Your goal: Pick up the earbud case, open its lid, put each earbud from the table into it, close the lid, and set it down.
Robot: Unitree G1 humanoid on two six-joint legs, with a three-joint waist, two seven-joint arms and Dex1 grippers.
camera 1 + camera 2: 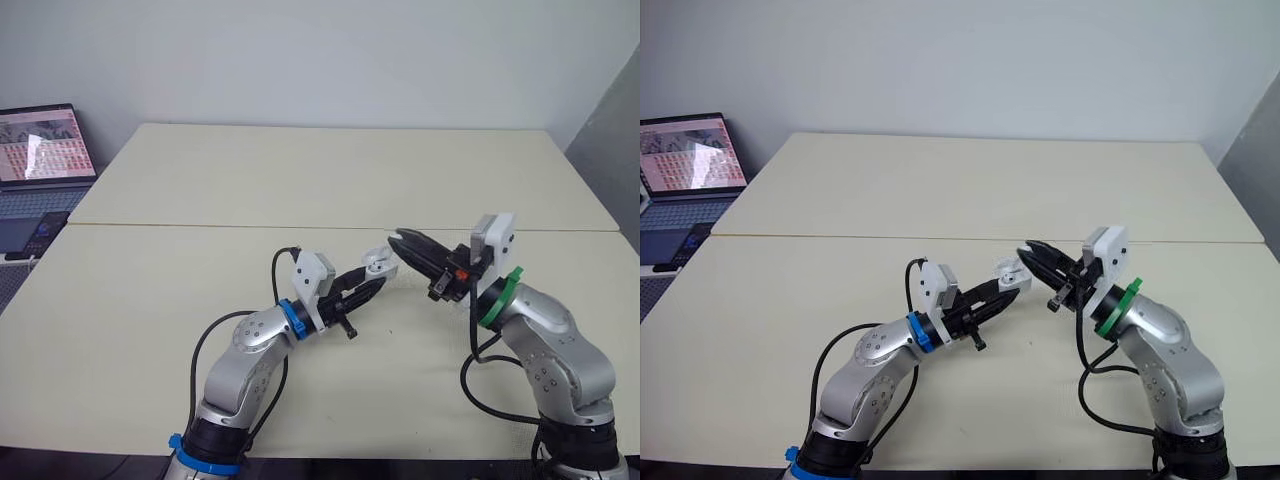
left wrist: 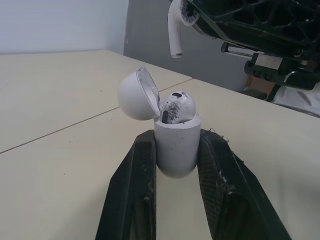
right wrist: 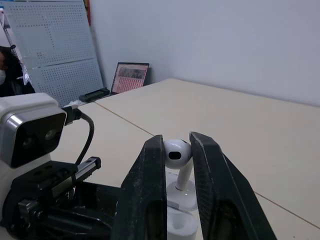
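left gripper: clamped on the earbud case (lid open, one earbud seated inside), table below the case | right gripper: pinching the second earbud just above the case

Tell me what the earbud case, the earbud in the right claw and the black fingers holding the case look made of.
The earbud case: smooth white hard plastic, probably; soft sheen, crisp moulded lid edge. The earbud: glossy white plastic, by its highlights. The fingers of the left claw: matte black, likely plastic or rubber; dust clings.
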